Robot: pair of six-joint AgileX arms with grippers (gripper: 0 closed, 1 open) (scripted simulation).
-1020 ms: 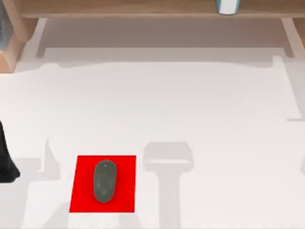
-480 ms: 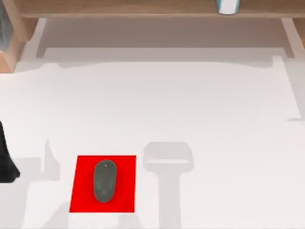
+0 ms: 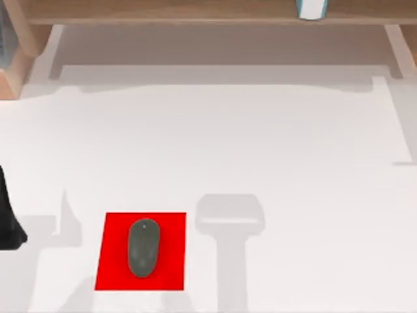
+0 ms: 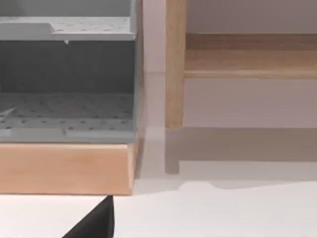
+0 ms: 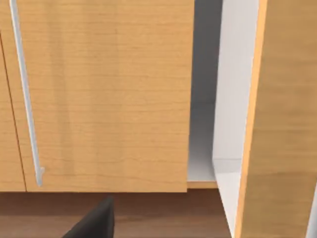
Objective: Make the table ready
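From above, the table [image 3: 260,143] spreads white across nearly the whole view. Near its front left lies a red mat [image 3: 171,261] with a grey mouse [image 3: 143,247] on it, lengthwise. A wooden shelf [image 3: 163,12] runs along the far edge, with a white cup [image 3: 311,8] on it toward the right. My left arm [image 3: 8,215] sits dark at the table's left edge. For both hands, I cannot tell whether they are open or closed.
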